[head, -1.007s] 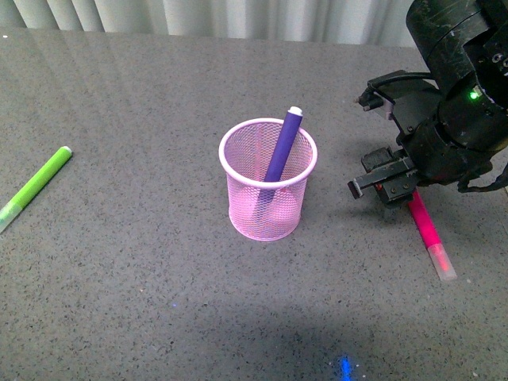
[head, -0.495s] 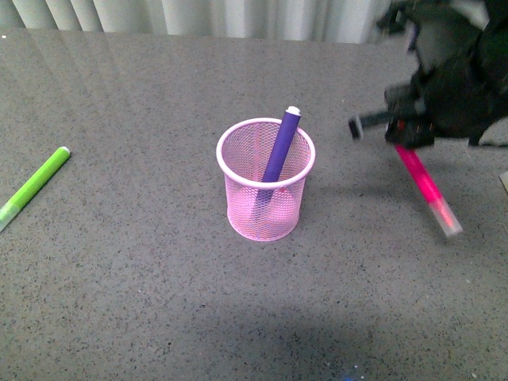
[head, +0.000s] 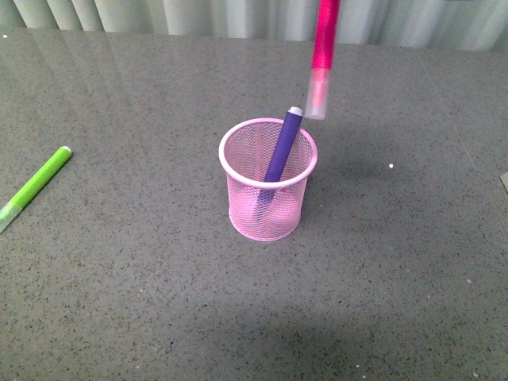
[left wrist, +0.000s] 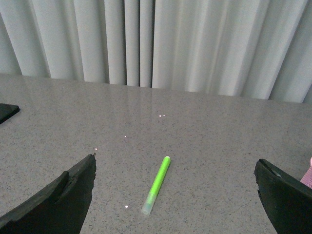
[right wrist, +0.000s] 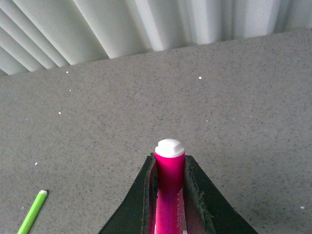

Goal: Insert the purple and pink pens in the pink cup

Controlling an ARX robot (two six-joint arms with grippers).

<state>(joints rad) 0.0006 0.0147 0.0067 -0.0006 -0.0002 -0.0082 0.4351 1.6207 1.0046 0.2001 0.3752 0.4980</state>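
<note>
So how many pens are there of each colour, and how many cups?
Purple pen: 1, standing in the cup
Pink pen: 1, held in the air by the right pincer
Green pen: 1, lying on the table
Pink cup: 1
Total: 4 things

I see the pale-pink wire-mesh cup [head: 268,179] upright on the grey speckled worktop [head: 119,278]. Dark purple marker pen [head: 279,151] leans inside it. Magenta-pink marker pen [head: 322,55] hangs cap-down above the rim. Lime-green marker [head: 35,187] lies far left.

Curtained lab bench: grey speckled tabletop [head: 119,302].
</note>
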